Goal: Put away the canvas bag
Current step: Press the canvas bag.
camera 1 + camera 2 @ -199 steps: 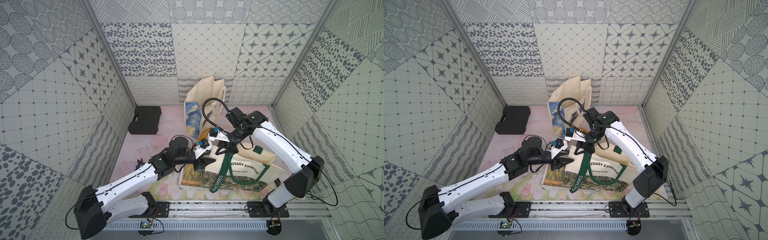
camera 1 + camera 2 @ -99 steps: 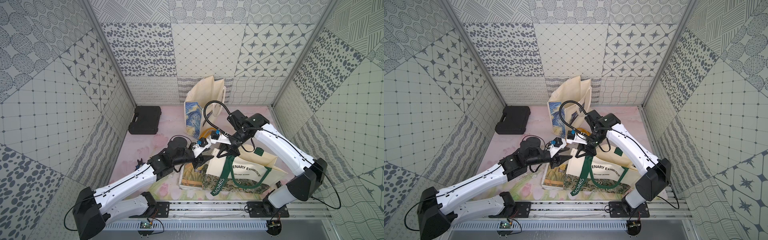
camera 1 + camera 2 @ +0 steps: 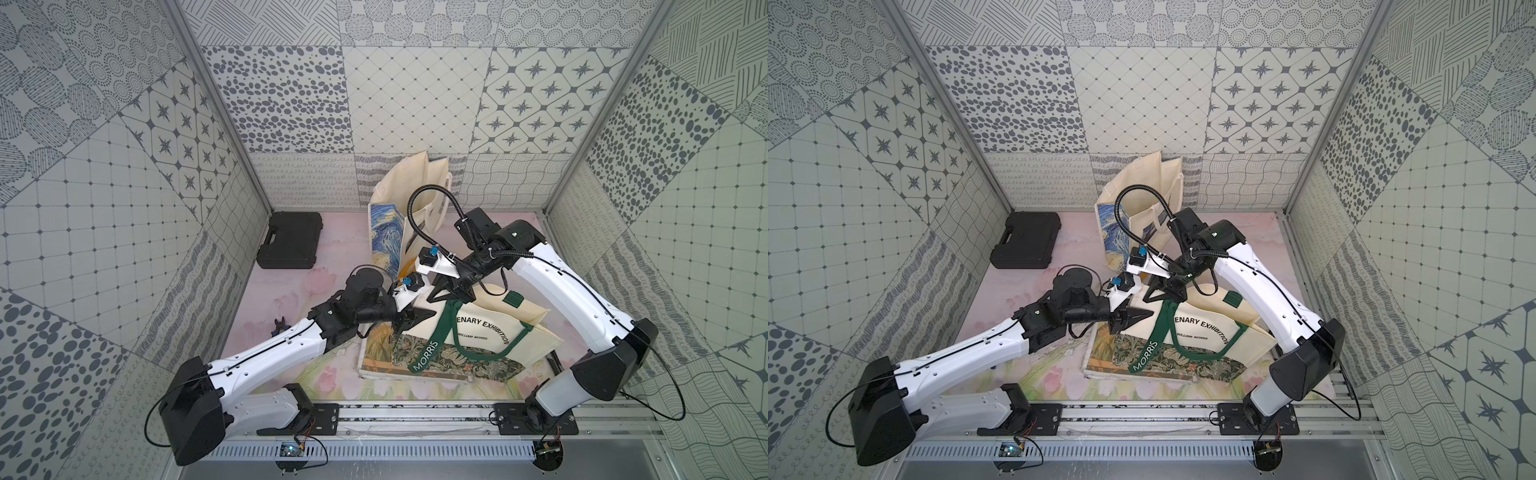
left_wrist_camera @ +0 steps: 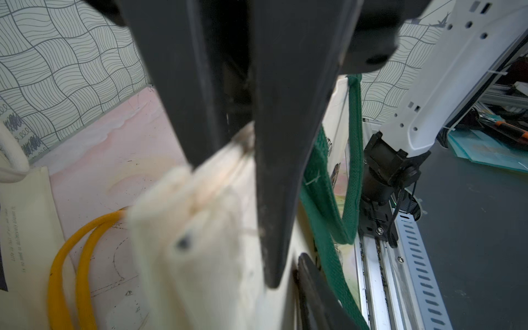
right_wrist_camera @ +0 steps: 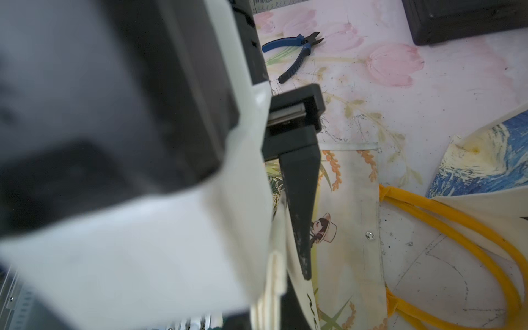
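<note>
- Standing open-mouthed at the back of the tabletop, the blue-painted tote has not shifted. I judge it the likely home for the bag.
- Just in front of the tote, the canvas bag hangs half raised. Its top hem is lifted toward the tote while its patterned bottom rests low. Against a second ago it sits almost where it was: the corner farthest from the tote drifted outward and came back. The carry has therefore not really begun.
- Under it, also in front of the tote, a flat bag with yellow handles lies unmoved. This suggests the lift is not dragging it along.
- Nearest the tote, the right gripper keeps its fingers nearly together on the hem, where the green handle rises. Its place is all but unchanged.
- A little farther from the tote, the left gripper pinches the folded corner of the hem. In the left wrist view, cream cloth sits between its fingers. Their narrow gap seems a touch tighter than a second ago, which I read as a firmer hold before the real lift.
</note>
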Robot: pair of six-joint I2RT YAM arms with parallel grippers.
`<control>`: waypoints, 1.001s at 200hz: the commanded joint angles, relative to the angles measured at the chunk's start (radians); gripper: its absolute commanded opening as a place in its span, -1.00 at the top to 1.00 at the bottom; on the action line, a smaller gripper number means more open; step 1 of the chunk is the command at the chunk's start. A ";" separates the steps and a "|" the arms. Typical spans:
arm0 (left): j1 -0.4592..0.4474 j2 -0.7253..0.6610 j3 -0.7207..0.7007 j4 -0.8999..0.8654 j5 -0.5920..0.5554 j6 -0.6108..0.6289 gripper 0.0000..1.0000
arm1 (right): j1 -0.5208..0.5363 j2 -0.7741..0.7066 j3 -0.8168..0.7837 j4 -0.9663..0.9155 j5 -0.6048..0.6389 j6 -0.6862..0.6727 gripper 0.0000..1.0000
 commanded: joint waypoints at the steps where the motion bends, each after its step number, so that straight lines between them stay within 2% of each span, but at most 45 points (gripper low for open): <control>1: 0.003 0.006 -0.002 -0.005 0.086 -0.034 0.18 | -0.002 0.016 0.067 0.092 -0.051 -0.001 1.00; 22: 0.004 -0.001 -0.010 0.002 0.088 -0.045 0.28 | -0.014 0.034 0.108 0.072 -0.032 -0.001 1.00; 52: 0.004 -0.012 -0.016 -0.004 0.086 -0.049 0.56 | -0.025 0.040 0.123 0.072 -0.005 0.011 1.00; 72: 0.004 -0.015 -0.017 -0.007 0.086 -0.052 0.66 | -0.027 0.039 0.119 0.069 0.011 0.010 1.00; 86: 0.004 -0.015 -0.013 -0.012 0.093 -0.049 1.00 | -0.028 0.034 0.111 0.070 0.023 0.011 1.00; 129: 0.003 -0.013 -0.007 -0.021 0.101 -0.055 1.00 | -0.040 0.016 0.104 0.123 0.072 0.061 1.00; 146: 0.004 -0.004 -0.010 -0.012 0.104 -0.073 0.32 | -0.050 0.008 0.108 0.156 0.060 0.093 1.00; 152: 0.004 -0.002 -0.010 -0.009 0.105 -0.080 0.23 | -0.054 0.004 0.111 0.168 0.052 0.102 1.00; 161: 0.004 0.003 -0.008 -0.007 0.109 -0.085 0.21 | -0.059 -0.001 0.115 0.181 0.046 0.115 1.00; 171: 0.003 0.005 -0.009 -0.006 0.115 -0.085 0.37 | -0.063 -0.003 0.124 0.187 0.044 0.125 1.00; 175: 0.004 0.007 -0.008 -0.006 0.118 -0.086 0.54 | -0.066 -0.002 0.128 0.188 0.046 0.127 1.00; 182: 0.004 0.008 -0.009 -0.006 0.118 -0.084 0.99 | -0.067 -0.003 0.135 0.188 0.051 0.132 1.00; 200: 0.004 0.008 -0.008 -0.017 0.129 -0.072 1.00 | -0.071 -0.004 0.146 0.198 0.073 0.150 1.00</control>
